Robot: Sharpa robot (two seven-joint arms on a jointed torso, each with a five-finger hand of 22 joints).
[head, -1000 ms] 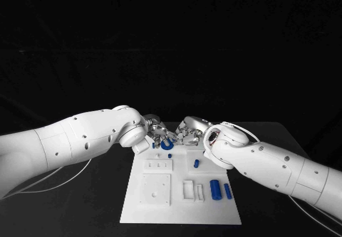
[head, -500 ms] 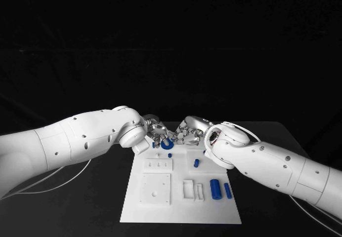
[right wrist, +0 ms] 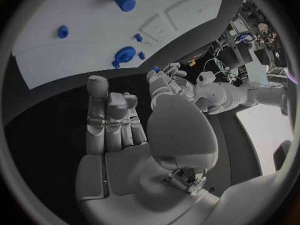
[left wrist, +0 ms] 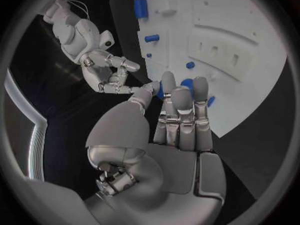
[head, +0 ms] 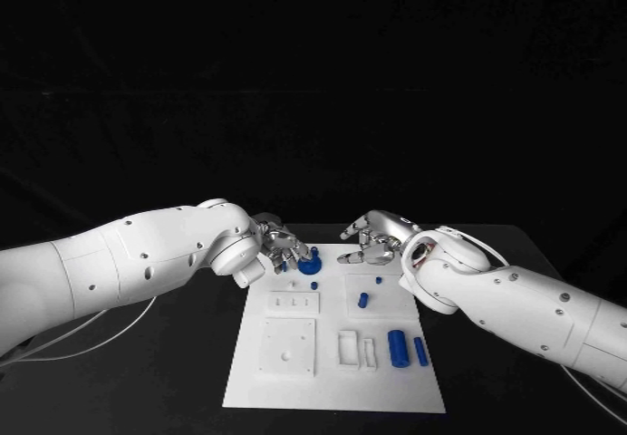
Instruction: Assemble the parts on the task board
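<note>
Judging by the layout, assembly is partly done: a round blue part (head: pixel 310 265) sits at the far end of the white board (head: pixel 333 381), while two blue cylinders (head: pixel 395 343) lie loose near its right edge. The left hand (head: pixel 278 246) and right hand (head: pixel 371 240) hover apart, the left holding a blue part, the right holding nothing.

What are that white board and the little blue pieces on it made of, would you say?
The task board looks like matte white plastic: even colour, no glare, cleanly moulded recesses. The blue parts, such as the cylinder, seem plastic too, uniformly coloured with a slight sheen. Painted metal cannot be ruled out from looks alone.
</note>
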